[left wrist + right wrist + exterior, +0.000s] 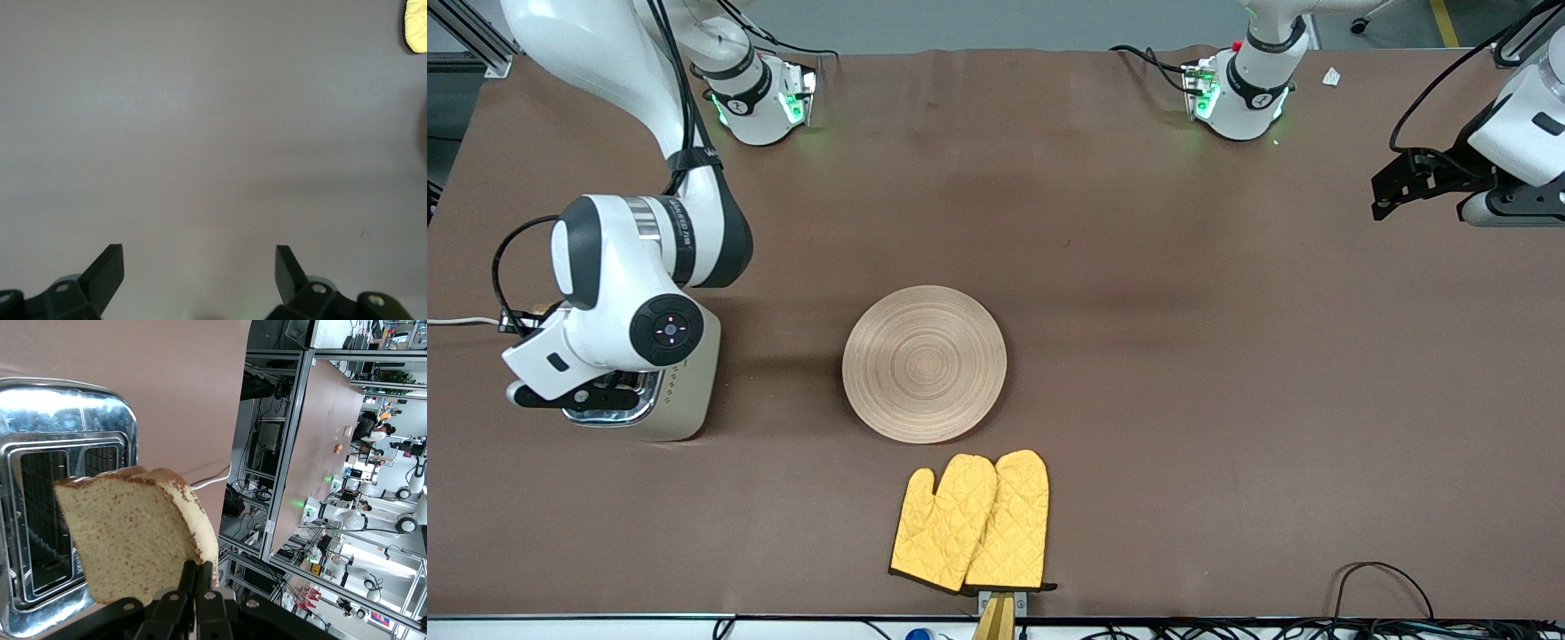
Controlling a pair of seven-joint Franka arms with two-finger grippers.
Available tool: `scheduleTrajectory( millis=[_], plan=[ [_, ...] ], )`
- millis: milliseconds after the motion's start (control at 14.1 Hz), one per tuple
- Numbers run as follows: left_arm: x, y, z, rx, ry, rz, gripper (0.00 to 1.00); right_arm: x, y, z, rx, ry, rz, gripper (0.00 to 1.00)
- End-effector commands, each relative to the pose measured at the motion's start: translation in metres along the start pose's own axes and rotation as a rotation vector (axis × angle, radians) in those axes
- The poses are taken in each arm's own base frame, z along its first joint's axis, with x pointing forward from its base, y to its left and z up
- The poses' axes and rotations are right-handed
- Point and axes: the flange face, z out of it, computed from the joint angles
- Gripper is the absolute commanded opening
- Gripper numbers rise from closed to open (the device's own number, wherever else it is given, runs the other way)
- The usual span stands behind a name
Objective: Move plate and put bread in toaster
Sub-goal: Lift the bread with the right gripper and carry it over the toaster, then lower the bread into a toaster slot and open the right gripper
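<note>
Hovering at mid-left of the front view, the right gripper (197,577) is clamped on the bread (133,540) above the toaster (680,400); lowering into a slot is judged next. The plate (924,364) is shown centrally. The left gripper (199,267) is parked upper right, fingers apart.

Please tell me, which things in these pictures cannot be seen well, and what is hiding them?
- Front view: the bread is hidden; the right arm's wrist covers it and most of the toaster.
- Front view: the left gripper, over bare table at the left arm's end, has its arm cut off by the picture's edge.
- Right wrist view: the bread held by the right gripper covers part of the toaster's slots.
- Left wrist view: the yellow oven mitts are cut off at the corner.
</note>
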Motion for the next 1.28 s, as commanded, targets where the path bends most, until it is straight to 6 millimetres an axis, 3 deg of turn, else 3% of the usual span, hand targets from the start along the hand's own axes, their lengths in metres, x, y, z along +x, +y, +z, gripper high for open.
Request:
scheduleTrajectory(
  millis=[0,567,708,850,921,1062,1133,1204],
  plan=[
    [-0.003,-0.003,-0.006,-0.003,0.015,0.011,1.00,-0.003,-0.008,0.004,-0.008,0.011,0.023,0.00],
    [-0.001,-0.004,-0.008,-0.001,0.024,0.009,1.00,0.003,-0.059,0.015,0.102,0.019,0.150,0.01],
    [0.000,-0.004,-0.007,0.000,0.022,0.009,1.00,0.004,-0.063,0.019,0.169,-0.007,0.185,0.02],
    [0.000,-0.004,-0.008,-0.001,0.024,0.011,1.00,0.006,-0.057,0.034,0.276,-0.075,0.222,0.10],
    [0.000,-0.004,-0.008,-0.001,0.024,0.011,1.00,0.007,-0.050,0.040,0.324,-0.105,0.238,0.20],
    [0.000,-0.004,-0.008,-0.005,0.025,0.009,1.00,0.008,-0.037,0.044,0.349,-0.120,0.256,0.54],
    [0.000,-0.004,-0.008,-0.003,0.025,0.009,1.00,0.006,-0.030,0.042,0.356,-0.114,0.251,0.82],
    [0.000,-0.004,-0.008,-0.003,0.025,0.009,1.00,0.002,-0.021,0.036,0.367,-0.101,0.252,0.99]
  ],
)
